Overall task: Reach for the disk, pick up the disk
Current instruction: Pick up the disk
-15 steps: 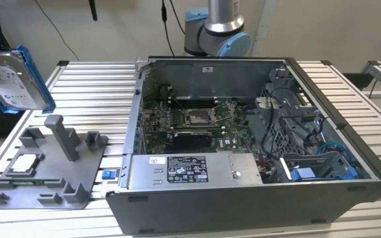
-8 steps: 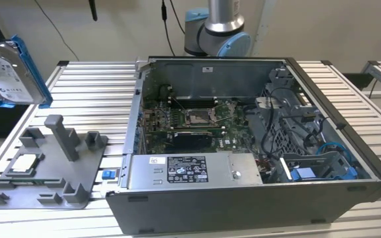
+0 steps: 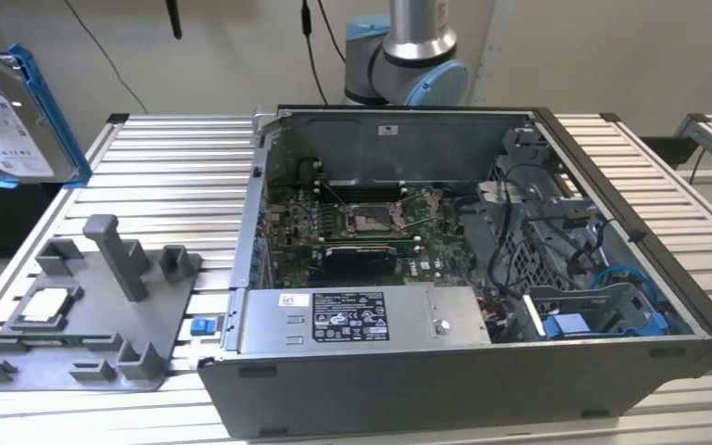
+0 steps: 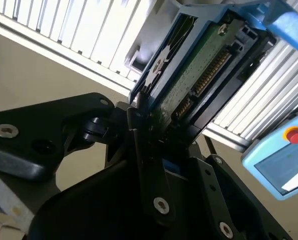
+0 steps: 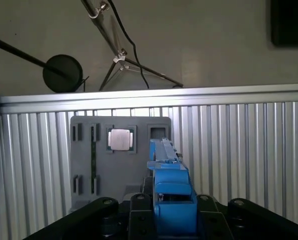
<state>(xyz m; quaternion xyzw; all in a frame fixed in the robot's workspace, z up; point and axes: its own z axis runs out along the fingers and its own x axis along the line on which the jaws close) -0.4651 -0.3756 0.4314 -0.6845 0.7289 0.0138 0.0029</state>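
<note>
Disk (image 3: 7, 113) is up in the air at the upper left of the exterior view, clear of the ribbed surface (image 3: 171, 185), standing nearly on end with its white label facing the camera and its blue frame around the edges. The end effector (image 4: 147, 119) is clenched on it: in the second wrist view the black fingers (image 4: 138, 125) pinch one end of the drive, and its green board side and connector row stretch straight out from the grip. So the long axis runs away from the fingers, in line with them. In the first wrist view the blue frame edge (image 5: 171, 192) sits dead centre between the linkages, with the grey fixture (image 5: 88, 150) and the small chip (image 5: 120, 139) far beyond it. Reach done, I'd say, and the pick-up looks made. The open computer case (image 3: 455, 278) sits at the frame's centre, well apart from the disk.
</note>
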